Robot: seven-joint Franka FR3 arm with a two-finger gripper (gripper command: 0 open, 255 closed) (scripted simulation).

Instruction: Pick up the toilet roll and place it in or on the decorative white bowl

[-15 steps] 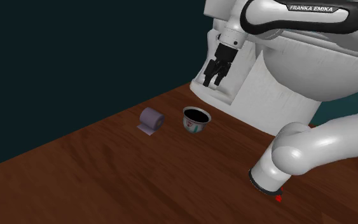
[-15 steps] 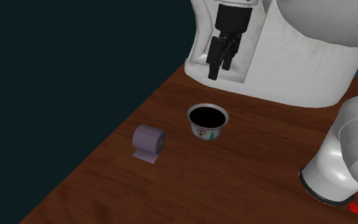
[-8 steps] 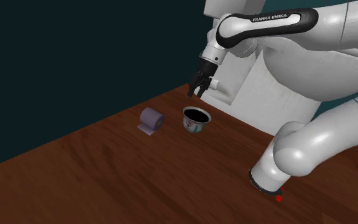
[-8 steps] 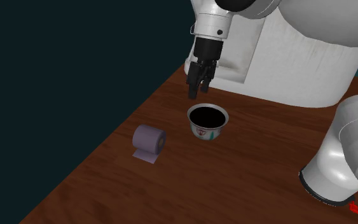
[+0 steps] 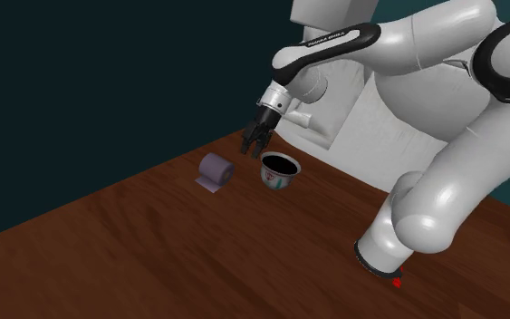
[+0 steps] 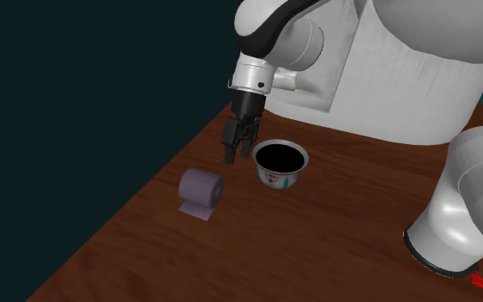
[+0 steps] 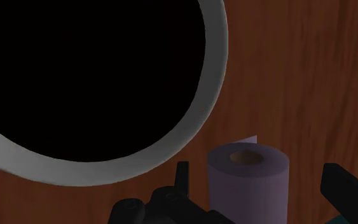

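Observation:
A pale lavender toilet roll lies on its side on the dark wooden table, a loose sheet trailing under it. Just beside it stands a small white bowl with a dark inside and a coloured mark on its wall. My black gripper hangs open a little above the table, over the gap between roll and bowl. In the wrist view the roll shows between the two spread fingers of the gripper, untouched, with the bowl's rim beside it.
A large white rounded body stands at the table's back, behind the bowl. The arm's lower link reaches the table at the shoulder view's right, with a small red mark by it. The table's edge runs close behind the roll.
The gripper has come down and moved toward the shoulder view's left, from in front of the white body to just above the gap between roll and bowl. Fingers stayed open.

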